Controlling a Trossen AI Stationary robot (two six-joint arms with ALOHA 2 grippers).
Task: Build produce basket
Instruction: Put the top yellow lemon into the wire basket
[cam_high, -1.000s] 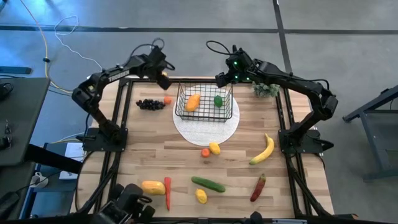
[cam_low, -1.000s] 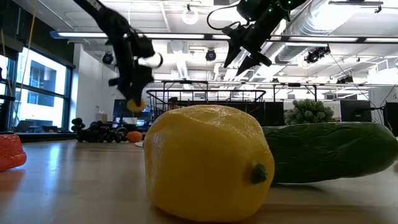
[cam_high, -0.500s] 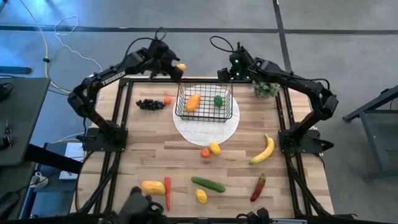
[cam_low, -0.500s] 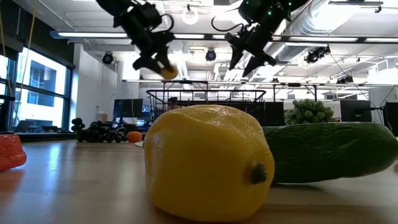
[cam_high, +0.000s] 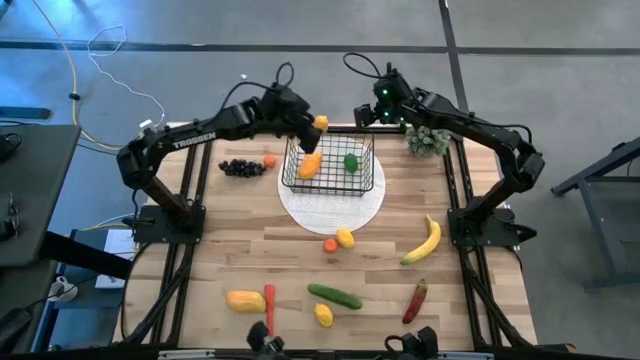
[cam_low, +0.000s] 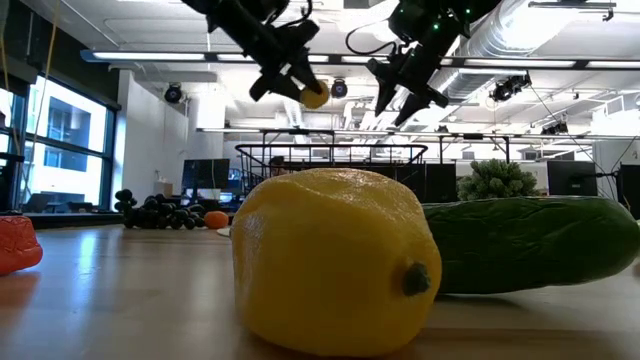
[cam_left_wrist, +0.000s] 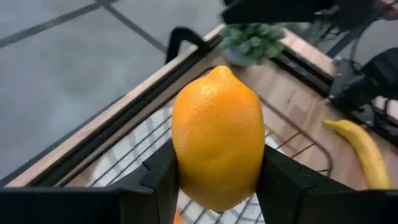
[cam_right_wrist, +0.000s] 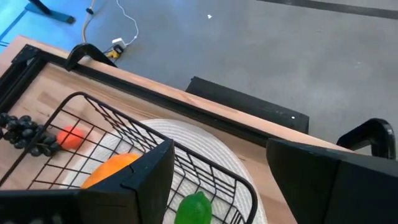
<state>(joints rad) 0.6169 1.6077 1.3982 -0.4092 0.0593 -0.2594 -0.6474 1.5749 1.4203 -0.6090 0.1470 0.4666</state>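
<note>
The black wire basket (cam_high: 328, 165) stands on a round white disc (cam_high: 332, 200) near the table's far edge. It holds an orange mango (cam_high: 311, 163) and a green lime (cam_high: 351, 161). My left gripper (cam_high: 316, 122) is shut on a yellow-orange lemon (cam_left_wrist: 217, 137), high over the basket's far-left corner (cam_high: 292, 138); the low view shows it in the air (cam_low: 314, 95). My right gripper (cam_high: 365, 112) hangs open and empty above the basket's far rim (cam_right_wrist: 124, 121), also seen in the low view (cam_low: 405, 95). My left gripper pinches the lemon around its middle (cam_left_wrist: 186, 155) between the two fingers (cam_left_wrist: 160, 180), one on each long side. Its pointed end (cam_left_wrist: 219, 70) sticks out past the fingertips. The fingers slant down toward the table's right. The lemon is lifted clear, above the basket.
Dark grapes (cam_high: 240, 167) and a small orange fruit (cam_high: 268, 160) lie left of the basket, a green plant clump (cam_high: 428, 142) at the far right corner. Nearer lie a banana (cam_high: 424, 241), a lemon (cam_high: 345, 238), a cucumber (cam_high: 335, 296), another lemon (cam_high: 323, 315) and two chillies (cam_high: 415, 302).
My left gripper, shut on the lemon, has risen and swung toward the table's right, from beside the grapes to above the basket's far-left corner. My right gripper has drifted slightly toward the far edge and stayed open.
</note>
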